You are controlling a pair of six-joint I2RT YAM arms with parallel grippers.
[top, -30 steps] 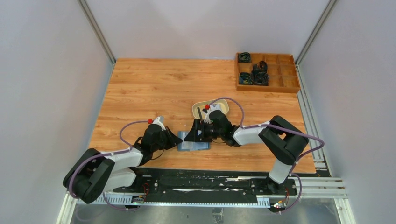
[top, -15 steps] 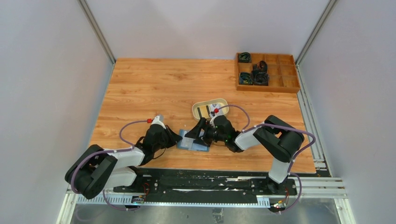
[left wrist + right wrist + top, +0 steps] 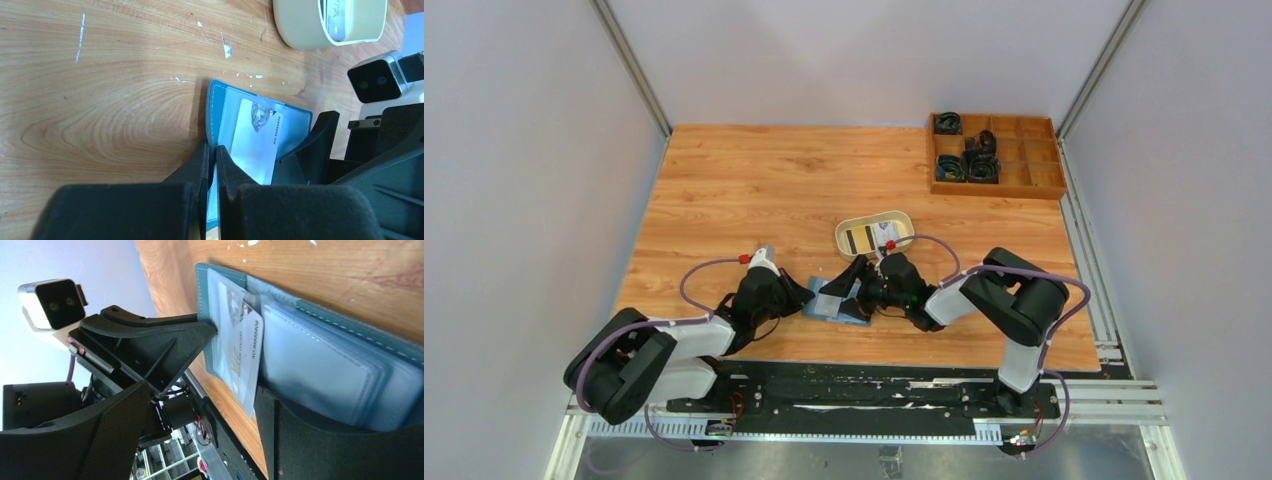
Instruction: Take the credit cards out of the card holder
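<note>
**Left pincer shut on the card holder, right pincer wide open beside the card**

The left gripper (image 3: 212, 152) is closed on the card holder (image 3: 219, 107). Its two fingers are pressed together, and the teal border of the holder is between them. The right gripper (image 3: 202, 390) is spread wide and grips nothing. One of its fingers (image 3: 310, 440) lies over one end of the card holder, just beside the free end of the white card (image 3: 239, 347). I cannot tell if this finger touches the card. The other finger (image 3: 112, 432) stands well apart from it, on the side of the left gripper.

The card holder lies open on the wooden table (image 3: 754, 190), near the front edge, between the two grippers. It is teal outside and lighter blue-grey inside, with clear pockets one over the other. The white card sticks partly out of a pocket, a little tilted. It has a small picture at one end and a line of dark print along one side.

A second card (image 3: 339, 20) lies in the beige tray (image 3: 300, 35), which stands beyond the card holder and does not touch it.
</note>
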